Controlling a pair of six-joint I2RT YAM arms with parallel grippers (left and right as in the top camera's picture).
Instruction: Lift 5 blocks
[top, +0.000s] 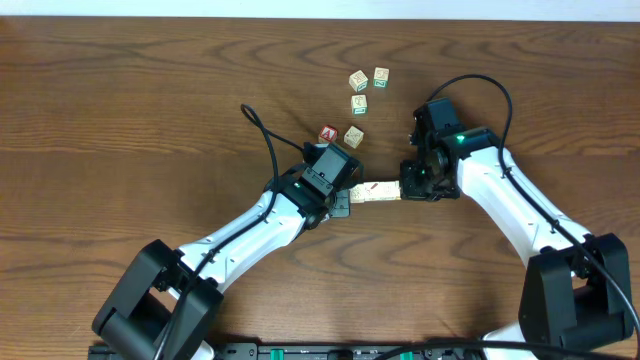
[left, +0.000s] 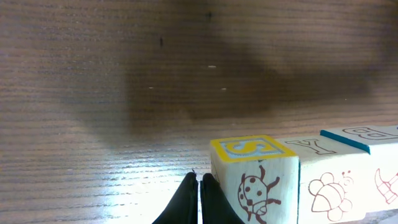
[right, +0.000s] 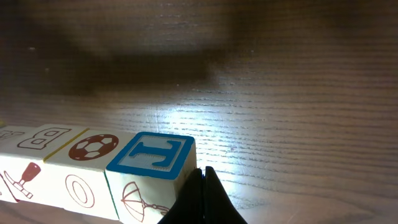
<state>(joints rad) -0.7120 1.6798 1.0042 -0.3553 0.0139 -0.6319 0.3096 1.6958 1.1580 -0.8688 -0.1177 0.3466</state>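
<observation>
Wooden cream letter blocks (top: 372, 191) lined between left end effector (left: 199, 186), right end effector (right: 202, 180), both pinched together; squeeze evenly, lower level.

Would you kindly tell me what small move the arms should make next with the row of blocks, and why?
Probably lower both together slightly, keeping the inward squeeze. The shut left tool sits against the S block at one end of the row of blocks and the shut right tool against the T block at the other, so it looks clamped.
</observation>
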